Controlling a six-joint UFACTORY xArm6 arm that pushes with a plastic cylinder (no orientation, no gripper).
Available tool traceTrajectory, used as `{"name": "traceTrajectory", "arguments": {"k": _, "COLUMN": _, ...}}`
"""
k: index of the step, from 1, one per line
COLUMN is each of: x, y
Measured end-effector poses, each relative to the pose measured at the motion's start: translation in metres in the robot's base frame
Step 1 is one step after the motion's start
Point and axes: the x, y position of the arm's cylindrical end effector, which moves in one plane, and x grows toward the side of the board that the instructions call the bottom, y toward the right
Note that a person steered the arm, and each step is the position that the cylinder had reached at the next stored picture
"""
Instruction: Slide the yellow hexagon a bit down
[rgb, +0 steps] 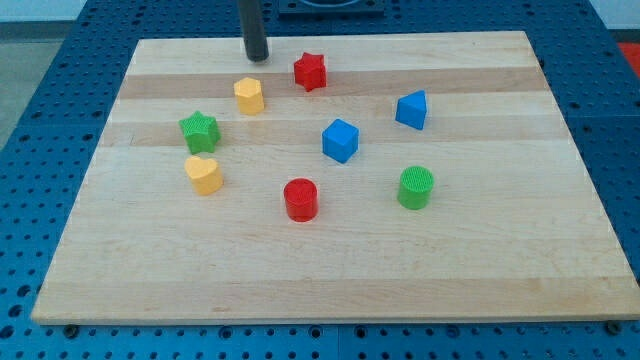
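Observation:
The yellow hexagon (249, 96) sits on the wooden board (480, 270) in the upper left part. My tip (258, 58) is at the board's top edge, just above the yellow hexagon and slightly to its right, with a small gap between them. A red star (310, 71) lies to the right of my tip.
A green star (199, 130) and a yellow heart (204, 174) lie at the left. A blue cube (340, 140) is in the middle, a blue triangular block (412, 110) at the right. A red cylinder (300, 199) and a green cylinder (415, 187) lie lower down.

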Motion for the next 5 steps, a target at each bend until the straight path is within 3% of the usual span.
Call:
{"name": "traceTrajectory", "arguments": {"k": 1, "x": 0.038, "y": -0.002}}
{"name": "traceTrajectory", "arguments": {"k": 5, "x": 0.048, "y": -0.002}}
